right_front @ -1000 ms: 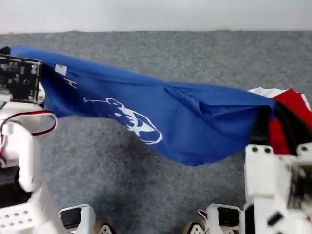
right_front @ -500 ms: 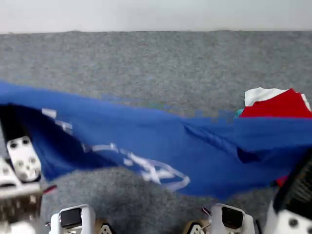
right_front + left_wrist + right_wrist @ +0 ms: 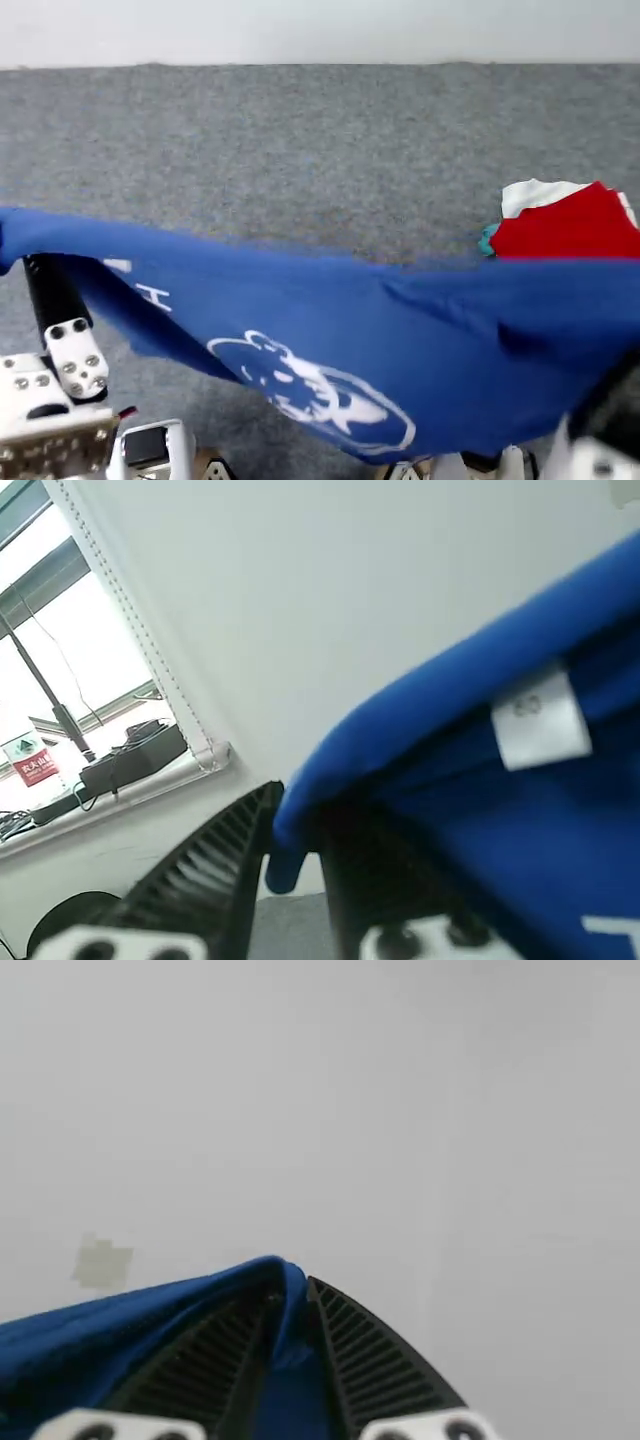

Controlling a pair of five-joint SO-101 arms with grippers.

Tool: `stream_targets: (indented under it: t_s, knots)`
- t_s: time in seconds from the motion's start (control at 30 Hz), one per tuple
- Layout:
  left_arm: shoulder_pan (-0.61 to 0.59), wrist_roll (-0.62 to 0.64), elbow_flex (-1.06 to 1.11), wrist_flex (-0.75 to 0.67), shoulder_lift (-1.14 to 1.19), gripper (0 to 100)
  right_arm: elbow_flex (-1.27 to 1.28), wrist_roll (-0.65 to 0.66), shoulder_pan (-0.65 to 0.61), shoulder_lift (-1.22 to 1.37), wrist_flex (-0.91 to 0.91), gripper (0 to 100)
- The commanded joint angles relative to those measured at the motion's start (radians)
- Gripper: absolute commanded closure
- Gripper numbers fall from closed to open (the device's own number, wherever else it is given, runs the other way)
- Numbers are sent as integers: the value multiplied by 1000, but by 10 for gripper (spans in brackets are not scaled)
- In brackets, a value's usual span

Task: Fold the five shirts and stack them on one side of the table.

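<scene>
Blue shirt [image 3: 420, 340] hangs stretched across the near side of the grey surface [image 3: 300, 140], raised off it, white print showing. Left tool [image 3: 297, 815] is clamped on the shirt's edge near its white label [image 3: 540, 720]. Right tool [image 3: 293, 1295] is pinched on a fold of the same shirt. A red shirt [image 3: 570, 225] lies folded on a white one [image 3: 530, 192] at the right edge of the high view.

White plastic brackets [image 3: 70, 360] are dotted with dark screws; ribbed black fingers [image 3: 375, 1355] (wedge-shaped) are fitted, and a red cable [image 3: 125, 412].
</scene>
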Motion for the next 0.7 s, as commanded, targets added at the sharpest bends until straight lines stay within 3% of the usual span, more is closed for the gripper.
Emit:
stream_targets:
  t_s: [0.0,0.27,0.5,0.67]
  knots:
    - [-3,0,36,3,-5,987,92,-15,13,47,25,988]
    - [-5,0,114,-2,-38,987,183,-12,13,62,61,988]
    - [-2,0,194,-8,-34,987,439,-8,-5,64,-19,988]
    - [0,0,328,-141,-32,987,638,-6,-116,65,-119,988]
